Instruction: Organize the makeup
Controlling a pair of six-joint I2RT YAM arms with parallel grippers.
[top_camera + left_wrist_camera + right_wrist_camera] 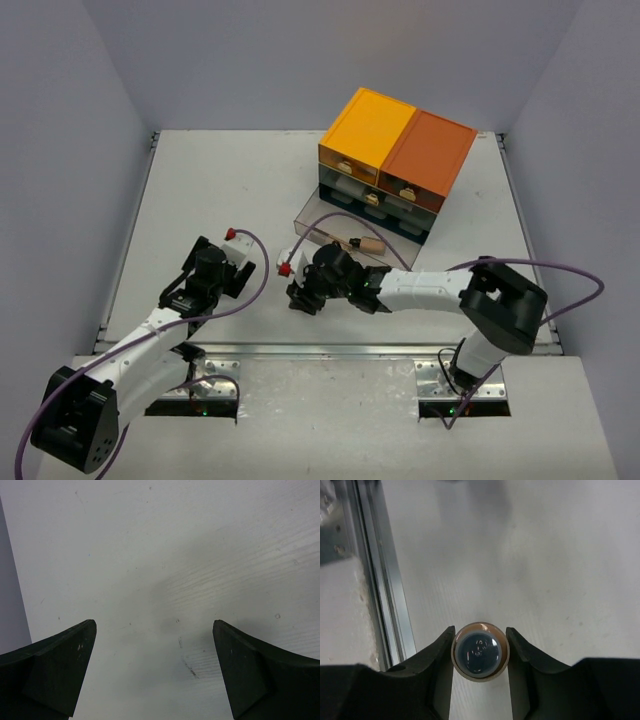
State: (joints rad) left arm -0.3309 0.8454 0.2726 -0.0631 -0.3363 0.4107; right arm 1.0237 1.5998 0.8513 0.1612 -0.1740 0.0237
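A small brown bottle [480, 652] with a dark cap is held above the white table, seen from above in the right wrist view. My right gripper [480, 630] is shut on it, one finger pressed against each side. In the top view the right gripper [303, 296] hangs near the table's front edge and hides that bottle. Another small brown bottle [370, 244] lies in a clear drawer [318, 216] pulled out of the chest. My left gripper [154, 630] is wide open over bare table, to the left [182, 294]. A thin tan makeup item also shows in the drawer.
The drawer chest [398, 150], with yellow and orange tops, stands at the back right. A metal rail [380, 580] along the table's near edge runs just on the near side of the right gripper. Grey walls enclose the table on three sides.
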